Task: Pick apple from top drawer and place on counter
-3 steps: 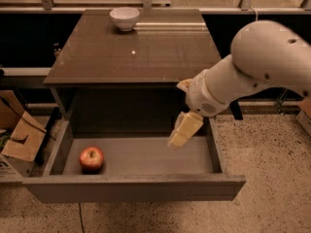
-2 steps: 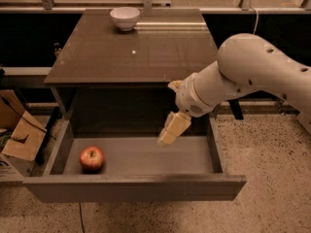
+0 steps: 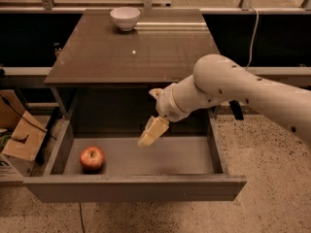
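The red apple [image 3: 92, 158] lies on the flat bottom of the open grey top drawer [image 3: 165, 157], near its front left corner. My gripper [image 3: 149, 135] hangs over the middle of the drawer, to the right of the apple and a little above it, not touching it. The white arm reaches in from the right. The glossy dark-brown counter [image 3: 136, 47] is above the drawer.
A white bowl [image 3: 125, 18] stands at the back of the counter. A cardboard box [image 3: 17, 135] sits on the floor left of the drawer. A white cable [image 3: 252, 28] hangs at the back right. Speckled floor lies to the right.
My gripper and arm have moved left across the drawer, closer to the apple. The apple has not moved.
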`<state>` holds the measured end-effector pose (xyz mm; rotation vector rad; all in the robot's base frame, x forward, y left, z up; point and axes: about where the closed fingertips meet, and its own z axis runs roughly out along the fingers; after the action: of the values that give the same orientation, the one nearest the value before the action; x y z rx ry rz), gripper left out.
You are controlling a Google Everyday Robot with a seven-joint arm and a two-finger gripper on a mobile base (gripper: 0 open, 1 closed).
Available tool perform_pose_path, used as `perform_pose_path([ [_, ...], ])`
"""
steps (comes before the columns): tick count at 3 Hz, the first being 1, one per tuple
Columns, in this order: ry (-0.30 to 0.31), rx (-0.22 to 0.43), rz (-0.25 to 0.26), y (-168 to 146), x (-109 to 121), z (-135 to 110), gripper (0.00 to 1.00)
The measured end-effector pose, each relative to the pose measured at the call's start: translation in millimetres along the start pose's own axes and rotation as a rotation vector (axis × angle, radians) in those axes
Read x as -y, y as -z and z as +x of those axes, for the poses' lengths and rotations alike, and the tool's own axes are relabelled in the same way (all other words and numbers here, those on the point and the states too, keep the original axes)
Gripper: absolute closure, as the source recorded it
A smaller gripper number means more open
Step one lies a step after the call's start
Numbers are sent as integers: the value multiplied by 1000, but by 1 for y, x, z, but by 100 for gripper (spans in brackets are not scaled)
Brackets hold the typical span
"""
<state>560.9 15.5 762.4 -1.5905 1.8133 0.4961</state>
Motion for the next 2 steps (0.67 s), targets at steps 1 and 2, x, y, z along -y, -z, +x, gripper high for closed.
perform_pose_path([
  [1,-12,31,-53,-34,-6,1,0],
  [2,-30,58,-104,-64,-15,2,0],
])
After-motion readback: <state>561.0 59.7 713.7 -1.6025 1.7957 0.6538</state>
